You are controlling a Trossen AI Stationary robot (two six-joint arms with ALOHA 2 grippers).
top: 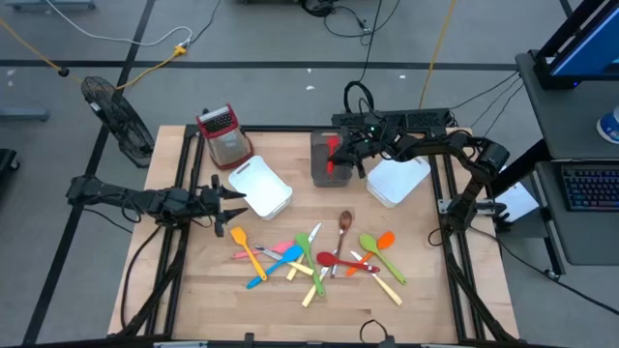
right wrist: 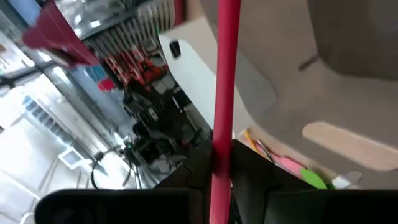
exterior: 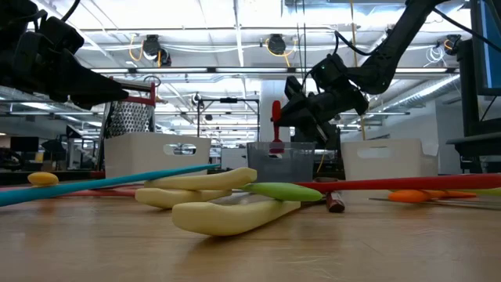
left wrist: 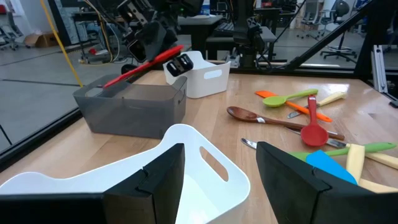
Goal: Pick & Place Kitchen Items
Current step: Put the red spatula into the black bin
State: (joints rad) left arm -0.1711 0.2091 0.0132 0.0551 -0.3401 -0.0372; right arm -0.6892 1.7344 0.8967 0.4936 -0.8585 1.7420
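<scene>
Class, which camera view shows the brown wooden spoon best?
The left wrist view: the brown wooden spoon lies partly under the red spoon, bowl and handle visible. The high view shows it small, above the pile. In the low view its handle end shows, and in the right wrist view it cannot be made out.

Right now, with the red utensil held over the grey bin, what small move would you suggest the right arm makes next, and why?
Probably open the right gripper a little wider. The red utensil already slants into the grey bin, its handle between the fingers, so letting go should leave it inside. The left gripper waits open beside the white bin.
</scene>
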